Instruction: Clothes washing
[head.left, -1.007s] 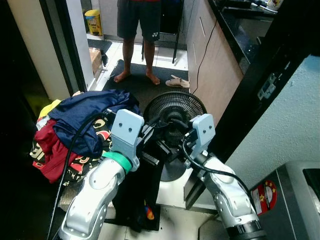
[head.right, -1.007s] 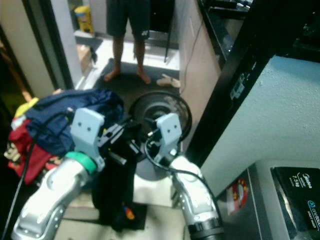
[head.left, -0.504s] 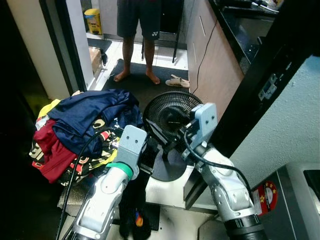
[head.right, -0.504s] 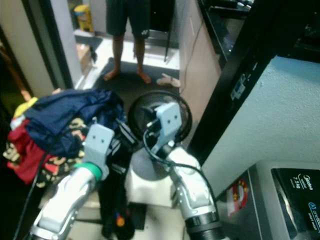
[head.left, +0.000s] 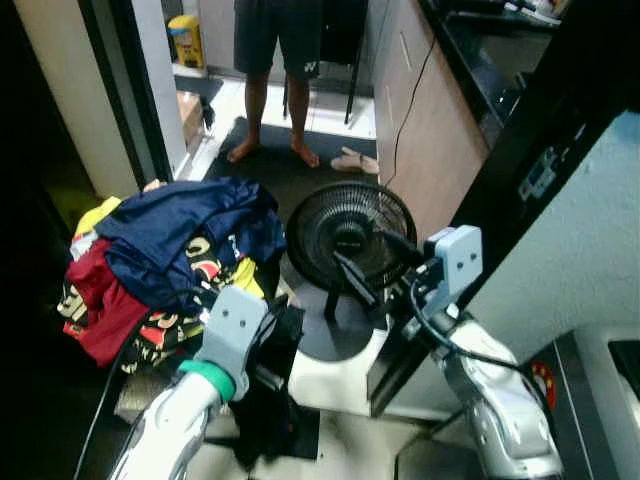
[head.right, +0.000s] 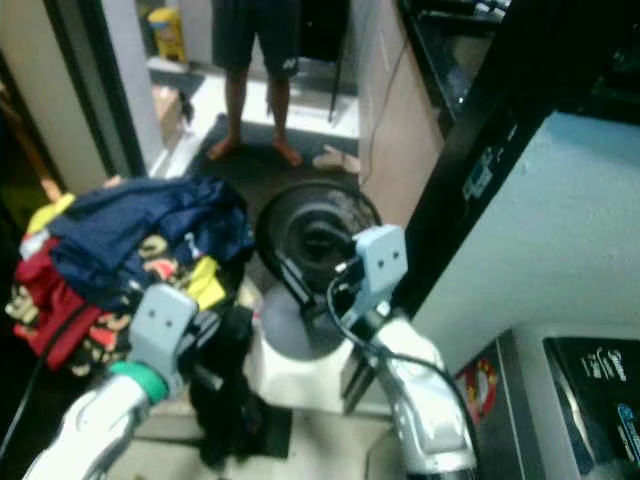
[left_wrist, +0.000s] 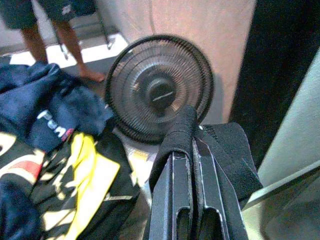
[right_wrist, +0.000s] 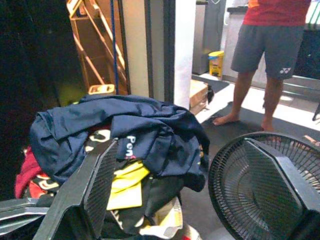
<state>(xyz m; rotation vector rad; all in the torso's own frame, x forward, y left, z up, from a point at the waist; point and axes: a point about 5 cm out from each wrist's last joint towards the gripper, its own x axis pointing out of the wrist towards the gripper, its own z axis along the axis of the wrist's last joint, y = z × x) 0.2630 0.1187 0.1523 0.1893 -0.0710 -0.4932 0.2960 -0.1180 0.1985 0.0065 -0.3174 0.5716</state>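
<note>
Left pincer (left_wrist: 192, 165) is closest to you, low by the robot's left side, its two black fingers pressed together on a black garment (head.left: 265, 400) that drapes over the fingertips and hangs down toward the floor. Your right pincer (head.left: 365, 262) is further out, fingers spread wide apart and holding nothing, reaching just in front of the black fan (head.left: 350, 232); one finger crosses the fan's grille. At the lower right edge you've got what looks like a grey appliance (head.left: 590, 390) with a red sticker, though that corner is too cropped to be sure. Out to the left sits the laundry pile (head.left: 165, 260): a navy shirt (right_wrist: 125, 127) on top, red, yellow and patterned pieces under it, just beside the fan. Beyond the fan, a dark mat (head.left: 275, 165) lies on the floor with a pair of sandals (head.left: 355, 161) at its edge. Farthest back, a person (head.left: 278, 70) in dark shorts stands barefoot on the mat, near a yellow bin (head.left: 186, 42).
</note>
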